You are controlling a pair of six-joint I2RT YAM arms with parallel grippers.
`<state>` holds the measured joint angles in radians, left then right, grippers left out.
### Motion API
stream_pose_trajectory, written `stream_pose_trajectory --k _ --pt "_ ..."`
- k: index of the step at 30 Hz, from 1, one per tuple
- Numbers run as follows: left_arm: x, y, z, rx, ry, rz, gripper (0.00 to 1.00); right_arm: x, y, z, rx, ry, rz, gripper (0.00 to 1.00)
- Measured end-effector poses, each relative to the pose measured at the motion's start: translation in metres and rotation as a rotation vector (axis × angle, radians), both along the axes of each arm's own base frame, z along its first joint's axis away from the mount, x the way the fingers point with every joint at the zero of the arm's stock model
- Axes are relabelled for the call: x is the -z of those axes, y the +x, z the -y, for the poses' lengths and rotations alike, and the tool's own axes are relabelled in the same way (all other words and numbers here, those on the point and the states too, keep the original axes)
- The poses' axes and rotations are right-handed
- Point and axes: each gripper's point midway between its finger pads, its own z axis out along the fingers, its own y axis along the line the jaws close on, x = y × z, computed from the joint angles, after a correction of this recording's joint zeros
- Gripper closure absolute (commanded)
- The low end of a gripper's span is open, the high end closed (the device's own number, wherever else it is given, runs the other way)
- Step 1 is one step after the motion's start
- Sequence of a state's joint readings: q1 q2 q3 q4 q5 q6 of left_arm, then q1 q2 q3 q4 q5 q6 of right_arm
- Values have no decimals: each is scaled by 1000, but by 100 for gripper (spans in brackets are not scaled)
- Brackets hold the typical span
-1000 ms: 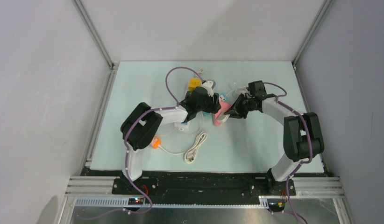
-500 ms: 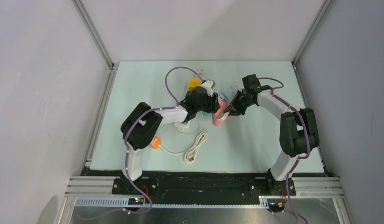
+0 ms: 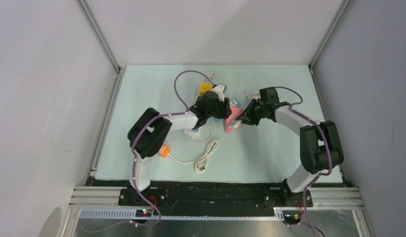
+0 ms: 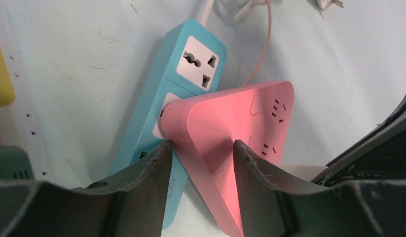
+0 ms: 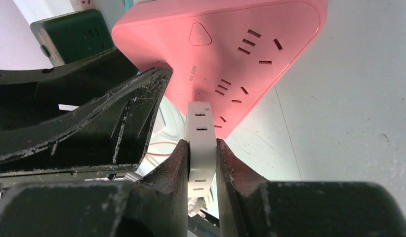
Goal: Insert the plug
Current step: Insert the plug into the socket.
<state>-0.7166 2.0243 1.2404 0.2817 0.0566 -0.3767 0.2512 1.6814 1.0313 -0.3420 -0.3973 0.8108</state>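
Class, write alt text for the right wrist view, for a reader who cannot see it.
The right gripper has its jaws shut on a white plug, whose tip sits at the near edge of a pink triangular power strip. A dark finger of the left arm fills the left side, above a pale table.
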Motion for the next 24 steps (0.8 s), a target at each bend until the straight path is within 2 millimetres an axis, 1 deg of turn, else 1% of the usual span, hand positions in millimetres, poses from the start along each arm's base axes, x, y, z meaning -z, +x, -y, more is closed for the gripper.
stream_pose_trajectory --k 6,9,12,15,16,17,18,20,22,24 --pt "0 2 -2 -5 3 -4 47 -2 0 -3 42 19 68 100" --pt "0 2 -2 -4 3 -4 48 -3 0 -3 56 3 61 100" --pt "0 2 -2 -5 3 -4 48 -12 4 -5 68 -51 26 100" --pt "0 2 -2 -4 3 -4 48 -15 4 -6 73 -117 3 100" --pt "0 2 -1 -4 3 -4 47 -16 4 -6 77 -143 1 96" --pt "0 2 -1 -2 2 -5 46 -16 4 -6 80 -158 1 89" --pt "0 2 -1 -1 1 -6 46 -16 4 -6 82 -173 4 76" --pt "0 1 0 1 -4 -9 45 -16 4 -6 86 -189 8 64" --pt "-1 1 1 4 -9 -11 45 -15 4 -5 87 -207 17 59" --pt "-1 0 1 8 -11 -12 45 -7 0 -2 83 -230 6 53"
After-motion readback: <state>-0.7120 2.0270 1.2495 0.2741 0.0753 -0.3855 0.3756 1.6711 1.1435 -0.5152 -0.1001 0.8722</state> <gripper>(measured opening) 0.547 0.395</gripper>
